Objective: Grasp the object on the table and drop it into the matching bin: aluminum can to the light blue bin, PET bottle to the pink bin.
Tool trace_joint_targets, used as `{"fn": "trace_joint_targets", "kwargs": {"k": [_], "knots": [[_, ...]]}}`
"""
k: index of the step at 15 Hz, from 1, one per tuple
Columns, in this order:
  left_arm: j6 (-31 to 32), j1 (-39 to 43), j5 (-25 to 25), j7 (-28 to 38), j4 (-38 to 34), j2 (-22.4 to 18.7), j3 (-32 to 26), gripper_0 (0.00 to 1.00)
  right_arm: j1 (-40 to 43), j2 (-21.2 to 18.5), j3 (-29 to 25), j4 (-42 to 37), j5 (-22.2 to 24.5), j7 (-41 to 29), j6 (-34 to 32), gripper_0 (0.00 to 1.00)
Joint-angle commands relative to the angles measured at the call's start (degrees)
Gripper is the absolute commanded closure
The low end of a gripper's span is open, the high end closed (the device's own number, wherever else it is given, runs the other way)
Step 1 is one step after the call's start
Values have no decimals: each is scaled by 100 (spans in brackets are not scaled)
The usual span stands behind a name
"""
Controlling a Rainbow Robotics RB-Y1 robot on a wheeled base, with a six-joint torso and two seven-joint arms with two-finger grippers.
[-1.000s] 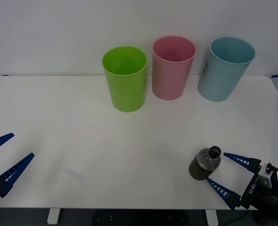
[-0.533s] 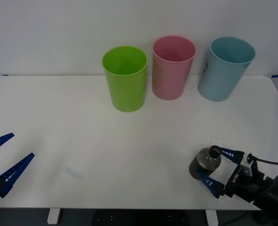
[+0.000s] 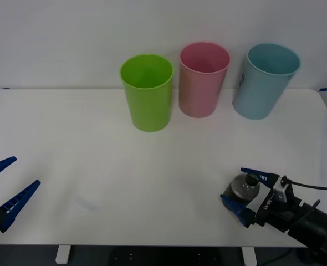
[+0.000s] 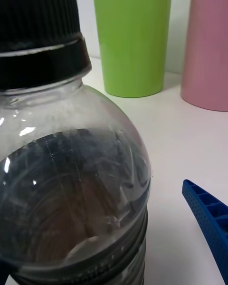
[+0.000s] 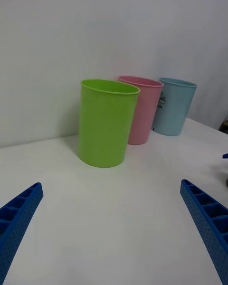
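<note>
Front view, bottle: the PET bottle (image 3: 244, 188) stands upright on the white table (image 3: 97, 144) near its front right corner, dark cap up.
Front view, right gripper: the right gripper (image 3: 245, 190) sits low at the bottle, one blue finger on each side of it, spread a little wider than the body; whether the fingers touch the plastic I cannot tell.
Front view, left gripper: the left gripper (image 3: 5, 185) rests at the front left edge, fingers wide apart, holding nothing, well apart from the bottle.
Front view, bins: lime green tub (image 3: 147, 92), pink bin (image 3: 203, 79) and light blue bin (image 3: 264, 81) stand in a row along the back edge; green and pink are just beside each other.
Front view, open room: bare tabletop lies between the bottle and the row of tubs.
Right wrist view, bottle: the bottle (image 4: 71, 171) is very close, its black ribbed cap above a clear shoulder and dark lower body.
Right wrist view, finger: one blue finger (image 4: 209, 221) stands beside the bottle with a gap of white table between them.
Right wrist view, beyond: the green tub (image 4: 133, 35) and pink bin (image 4: 209, 42) stand behind.
Left wrist view, fingers: two blue fingers (image 5: 206, 225) spread wide over bare table.
Left wrist view, bins: green tub (image 5: 106, 122) nearest, pink bin (image 5: 141, 109) and light blue bin (image 5: 175, 106) behind it.
</note>
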State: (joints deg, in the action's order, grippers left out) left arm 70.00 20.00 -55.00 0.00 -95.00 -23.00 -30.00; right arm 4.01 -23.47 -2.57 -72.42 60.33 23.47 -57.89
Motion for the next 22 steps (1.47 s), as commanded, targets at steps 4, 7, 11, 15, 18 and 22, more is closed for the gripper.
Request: {"fn": "trace_joint_targets", "kwargs": {"k": [4, 7, 11, 15, 18, 22], "knots": [[0, 0, 0, 0, 0, 0, 0, 0, 3, 1, 2, 0, -48, 97, 5, 100], [0, 0, 0, 0, 0, 0, 0, 0, -6, 1, 10, 0, -65, 132, -3, 100], [0, 0, 0, 0, 0, 0, 0, 0, -6, -8, -7, 0, -118, 141, -12, 100], [0, 0, 0, 0, 0, 0, 0, 0, -6, -34, -157, -97, -153, 62, -21, 100], [0, 0, 0, 0, 0, 0, 0, 0, 38, -61, -288, -317, -171, -158, -3, 100], [0, 0, 0, 0, 0, 0, 0, 0, 152, -96, -438, -870, -171, -967, 181, 100]]}}
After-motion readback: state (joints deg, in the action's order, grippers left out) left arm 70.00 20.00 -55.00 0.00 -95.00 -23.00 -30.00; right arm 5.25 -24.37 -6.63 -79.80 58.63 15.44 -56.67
